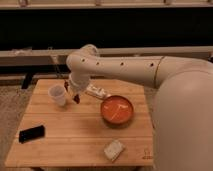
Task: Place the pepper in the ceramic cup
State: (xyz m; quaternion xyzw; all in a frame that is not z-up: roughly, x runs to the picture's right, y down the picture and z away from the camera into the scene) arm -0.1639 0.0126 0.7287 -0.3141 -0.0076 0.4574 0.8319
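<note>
The ceramic cup (57,94) is small, white and upright on the left part of the wooden table (75,125). My gripper (74,93) is just right of the cup, at about rim height, and points down. It is shut on the pepper (76,99), whose dark red tip hangs below the fingers. The pepper is beside the cup, not over its opening.
An orange-red bowl (117,110) stands right of centre. A white packet (97,92) lies behind the gripper. A black phone (31,133) lies at the front left and a pale block (114,149) near the front edge. My arm spans the right side.
</note>
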